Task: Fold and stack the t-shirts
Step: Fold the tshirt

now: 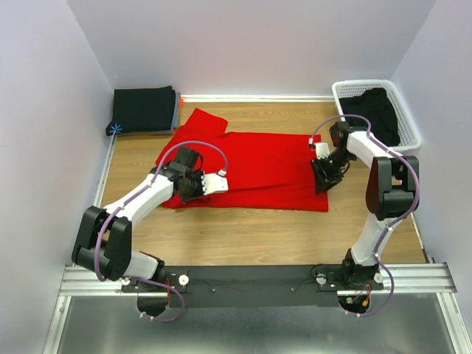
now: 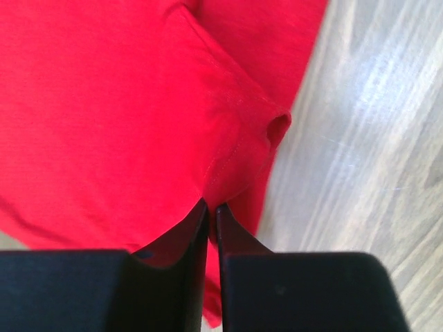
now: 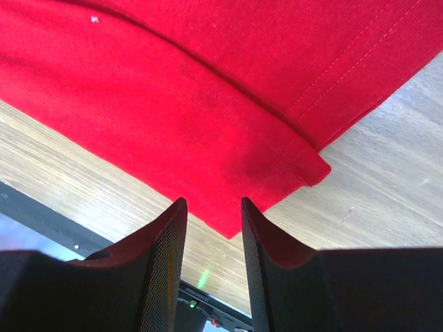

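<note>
On the wooden table [image 1: 251, 236], between both arms, the red t-shirt [image 1: 265, 166] lies flat. It looks soft, light and floppy, so edges and corners are best to pinch. The left gripper [image 2: 211, 205] bends low and squeezes the shirt's left edge. The right gripper [image 3: 213, 202] leans down, jaws apart around a corner, not pinching.

The top view looks down on the whole table [image 1: 251, 228]; both wrist views sit close over the red t-shirt [image 1: 258, 166].
</note>
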`<state>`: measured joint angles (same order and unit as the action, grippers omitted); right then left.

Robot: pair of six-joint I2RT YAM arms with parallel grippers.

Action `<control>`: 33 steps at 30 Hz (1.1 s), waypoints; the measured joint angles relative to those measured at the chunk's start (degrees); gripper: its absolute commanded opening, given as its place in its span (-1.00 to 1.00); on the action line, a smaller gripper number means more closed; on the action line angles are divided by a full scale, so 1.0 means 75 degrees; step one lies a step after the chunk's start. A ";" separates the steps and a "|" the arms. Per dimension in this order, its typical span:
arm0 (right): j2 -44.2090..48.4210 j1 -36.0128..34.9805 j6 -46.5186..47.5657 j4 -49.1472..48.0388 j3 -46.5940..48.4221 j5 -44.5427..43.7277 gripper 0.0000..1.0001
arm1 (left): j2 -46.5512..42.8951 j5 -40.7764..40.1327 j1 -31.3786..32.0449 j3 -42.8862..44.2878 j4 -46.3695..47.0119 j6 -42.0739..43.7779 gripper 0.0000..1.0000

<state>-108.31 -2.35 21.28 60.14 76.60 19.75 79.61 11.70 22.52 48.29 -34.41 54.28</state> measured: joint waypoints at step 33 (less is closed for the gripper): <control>-0.0006 0.0000 0.0169 -0.0009 -0.0006 -0.0242 -0.12 | 0.2769 0.0571 -0.2247 0.3995 -0.0149 0.0087 -0.08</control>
<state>-108.36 -2.35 22.55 60.07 76.55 17.93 100.38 15.99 5.67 78.26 -35.53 54.94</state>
